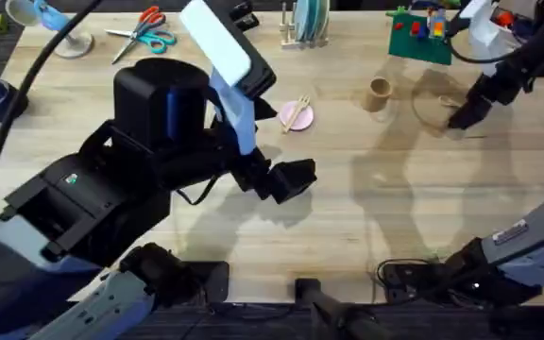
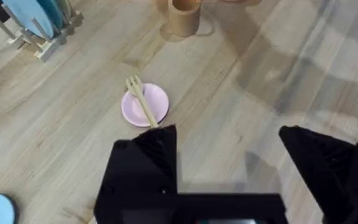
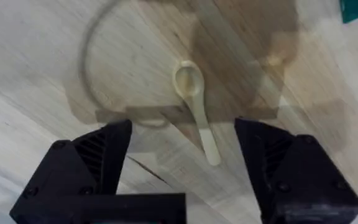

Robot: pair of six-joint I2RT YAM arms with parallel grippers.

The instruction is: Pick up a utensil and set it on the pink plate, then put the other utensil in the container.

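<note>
Spoon (image 3: 196,109) lies flat on the bare wood table (image 3: 36,56), between the spread fingers of the right gripper (image 3: 182,171), which holds nothing. It looks light, stiff and thin, likely to skid if nudged; the slim handle seems the best place to pinch. Cup (image 1: 378,94) stands nearby, upright and open. Fork (image 2: 140,100) already rests across the pink plate (image 2: 156,106). Left gripper (image 2: 229,168) hangs open and empty near that plate. Scissors (image 1: 143,31) and a dish rack (image 1: 307,26) sit along the far edge.

Left arm (image 1: 149,161): bulky matte-black housings, blue panel, white slab-shaped part on top, thin black cable looping beneath. Right arm (image 1: 513,71): slim black links, white-grey section near its base. Gripper fingers (image 3: 98,155) black, angular, ribbed.
</note>
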